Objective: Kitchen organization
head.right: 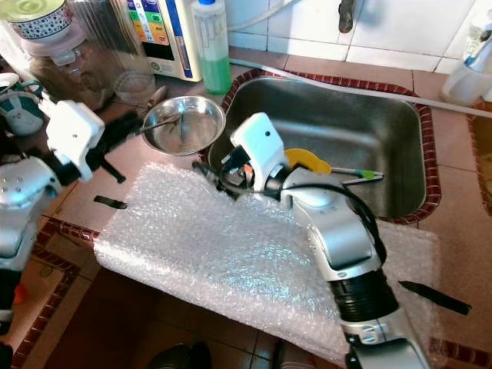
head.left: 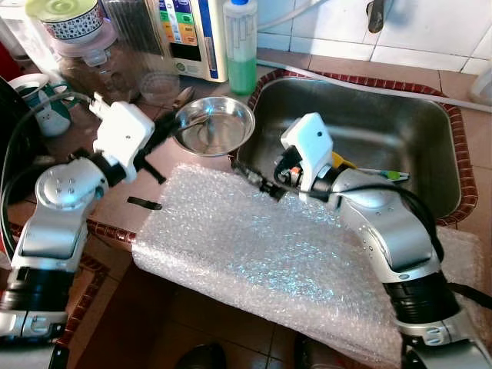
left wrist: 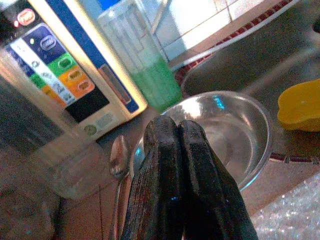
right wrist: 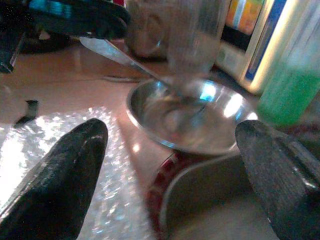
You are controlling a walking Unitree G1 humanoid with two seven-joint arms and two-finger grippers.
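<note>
A steel bowl stands on the tiled counter, left of the sink. A spoon rests in it, its handle sticking out toward my left gripper. That gripper is shut at the bowl's left rim, and its fingers are pressed together with nothing showing between them. A second spoon lies on the counter just behind the bowl. My right gripper is wide open at the sink's near-left corner, above the edge of the bubble wrap, and points at the bowl.
In the sink lie a yellow item and a green-tipped utensil. A green soap bottle, a water dispenser, a clear cup, jars and a mug line the back. A black strip lies near the counter edge.
</note>
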